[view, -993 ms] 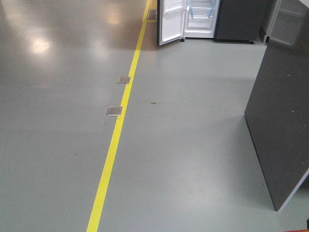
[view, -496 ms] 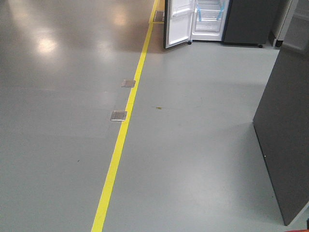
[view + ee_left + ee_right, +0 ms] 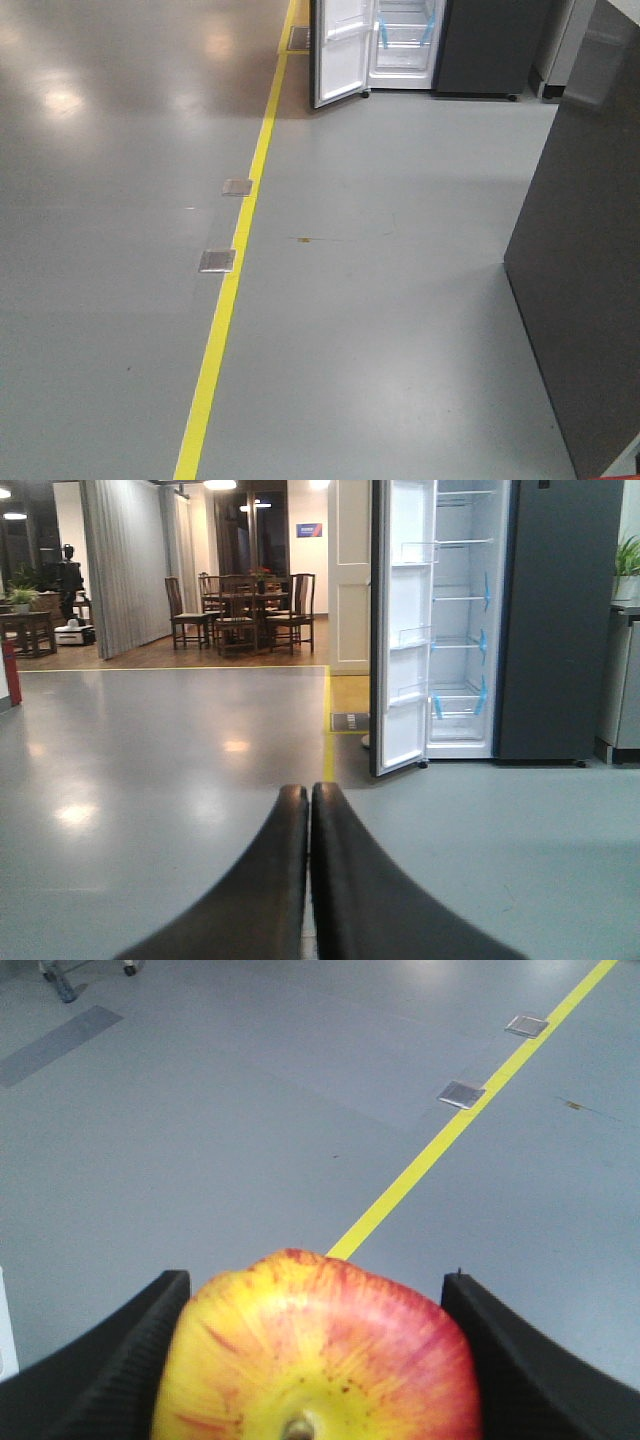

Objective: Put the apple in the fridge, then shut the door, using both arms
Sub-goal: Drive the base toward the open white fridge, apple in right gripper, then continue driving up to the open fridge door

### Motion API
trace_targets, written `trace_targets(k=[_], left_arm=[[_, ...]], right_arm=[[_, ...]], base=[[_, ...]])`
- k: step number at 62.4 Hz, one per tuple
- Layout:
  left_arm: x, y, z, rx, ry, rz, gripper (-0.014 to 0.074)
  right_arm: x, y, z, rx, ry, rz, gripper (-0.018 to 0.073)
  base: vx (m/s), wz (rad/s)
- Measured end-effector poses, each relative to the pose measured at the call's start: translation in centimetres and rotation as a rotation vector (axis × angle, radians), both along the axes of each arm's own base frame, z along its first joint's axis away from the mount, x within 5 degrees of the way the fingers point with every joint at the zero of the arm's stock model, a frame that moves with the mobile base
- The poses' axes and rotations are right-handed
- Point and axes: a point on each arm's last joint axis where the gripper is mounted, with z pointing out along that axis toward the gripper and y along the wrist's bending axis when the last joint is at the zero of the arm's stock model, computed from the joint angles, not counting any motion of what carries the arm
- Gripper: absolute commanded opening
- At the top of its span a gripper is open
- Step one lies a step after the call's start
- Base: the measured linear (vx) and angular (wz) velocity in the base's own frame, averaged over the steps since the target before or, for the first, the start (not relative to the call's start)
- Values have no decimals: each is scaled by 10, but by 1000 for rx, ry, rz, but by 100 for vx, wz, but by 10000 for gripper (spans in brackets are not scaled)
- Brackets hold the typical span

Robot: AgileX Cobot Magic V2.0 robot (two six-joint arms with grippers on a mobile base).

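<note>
Since half a second ago the view from the base has shifted: the fridge (image 3: 405, 45) and its open door (image 3: 340, 55) sit further left in the front view, and the two metal floor plates (image 3: 217, 261) beside the yellow line (image 3: 225, 310) have slid left and down, so the base appears to be rolling forward while turning slightly right. The dark panel (image 3: 580, 280) on the right also takes up more of the frame. The fridge is still well away across bare grey floor, with its white interior and blue tape strips showing. The apple (image 3: 320, 1360) is nowhere near a shelf yet; it rides in the right gripper (image 3: 315, 1282), whose ribbed black jaws press on its two flanks, its brown-dimpled end towards the wrist camera. The left gripper (image 3: 309, 792) points left of the fridge, towards the yellow line, with its jaws pressed together and nothing between them. The apple looks firm and fairly light, but its glossy, rounded skin is likely to slip under a hold above or below its widest part, and hard squeezing could bruise it. The present grip across the broad middle seems the right one to keep through the drive. The door, tall and free-swinging, probably suits a push on its outer face from the empty left arm.
</note>
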Motion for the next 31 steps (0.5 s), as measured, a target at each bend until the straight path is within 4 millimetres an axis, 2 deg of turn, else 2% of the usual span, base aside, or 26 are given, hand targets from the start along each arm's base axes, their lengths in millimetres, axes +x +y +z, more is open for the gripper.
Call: trace_targets(k=[31], left_arm=[[0, 0, 0, 0, 0, 0, -6]], right_arm=[[0, 0, 0, 0, 0, 0, 393]], base=[[26, -14]])
